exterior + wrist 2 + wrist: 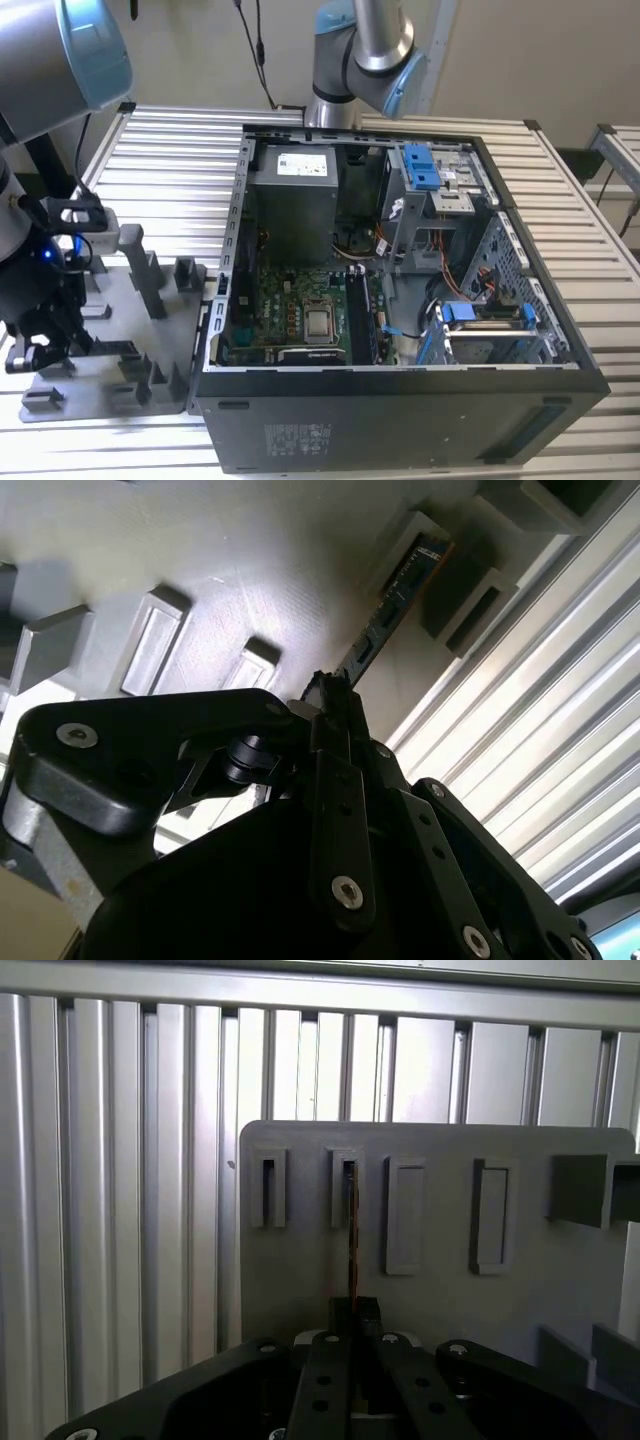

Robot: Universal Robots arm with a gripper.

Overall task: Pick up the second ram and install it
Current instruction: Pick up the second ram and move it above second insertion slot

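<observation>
Found gripper point(333, 690) jaws clamped, appar., on near end of second ram point(398, 600); far end seated in slot block point(412, 525) ahead of tips, on fixture plate point(290, 1290). Advise: keep grip square, draw straight along slot, no twist; thin board, liable to bind.

Seen in second wrist view: ram's flat face & slant. Seen in first wrist view: ram edge-on, in line w/ slot. Seen in exterior view: PC case point(400, 420) well apart from jaws.

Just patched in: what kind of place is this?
Likely a robotics lab assembly bench: an opened computer case on a slatted aluminium table, beside a grey fixture plate holding a memory stick.
</observation>
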